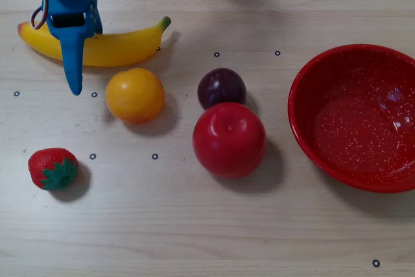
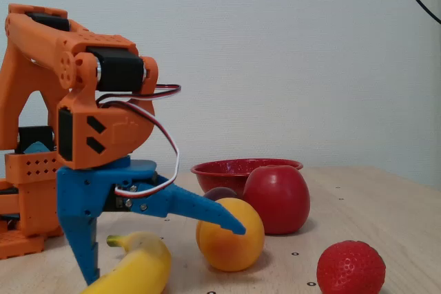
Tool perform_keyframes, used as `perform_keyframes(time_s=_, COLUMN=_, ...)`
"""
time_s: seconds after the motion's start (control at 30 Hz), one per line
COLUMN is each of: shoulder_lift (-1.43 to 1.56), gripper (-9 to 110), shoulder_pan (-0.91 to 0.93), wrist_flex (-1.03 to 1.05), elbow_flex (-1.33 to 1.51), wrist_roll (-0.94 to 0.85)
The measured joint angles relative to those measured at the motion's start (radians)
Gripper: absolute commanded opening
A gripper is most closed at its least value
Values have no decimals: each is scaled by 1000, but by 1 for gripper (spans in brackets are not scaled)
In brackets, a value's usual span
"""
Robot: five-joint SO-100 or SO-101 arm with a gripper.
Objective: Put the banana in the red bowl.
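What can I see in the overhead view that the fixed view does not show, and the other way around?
Only the overhead view shows the full length of the banana, the speckled inside of the red bowl and the strawberry's green leaves.

Only the fixed view shows the orange arm from the side and the gripper with its jaws spread wide over the banana.

Both show the orange fruit, red apple, dark plum and strawberry.
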Motion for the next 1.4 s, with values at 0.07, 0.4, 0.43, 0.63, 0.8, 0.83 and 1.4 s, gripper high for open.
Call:
perform_keyframes(time_s=0.07, shoulder_lift=0, gripper=65, shoulder_pan=0, wrist_flex=0, elbow_flex=0, wrist_roll=0)
perform_keyframes(time_s=0.4, shoulder_lift=0, gripper=49, shoulder_pan=0, wrist_flex=-15, elbow_flex=0, wrist_roll=0)
perform_keyframes(time_s=0.43, shoulder_lift=0, gripper=47, shoulder_pan=0, wrist_flex=-18, elbow_flex=2, wrist_roll=0)
perform_keyframes(time_s=0.63, shoulder_lift=0, gripper=42, shoulder_pan=0, wrist_flex=-20, elbow_flex=14, wrist_roll=0)
perform_keyframes(time_s=0.8, shoulder_lift=0, gripper=41, shoulder_pan=0, wrist_flex=-21, elbow_flex=14, wrist_roll=0)
perform_keyframes(time_s=0.83, shoulder_lift=0, gripper=40, shoulder_pan=0, wrist_flex=-21, elbow_flex=14, wrist_roll=0)
perform_keyframes(time_s=1.4, shoulder_lift=0, gripper=21, shoulder_pan=11, wrist_flex=-23, elbow_flex=14, wrist_roll=0)
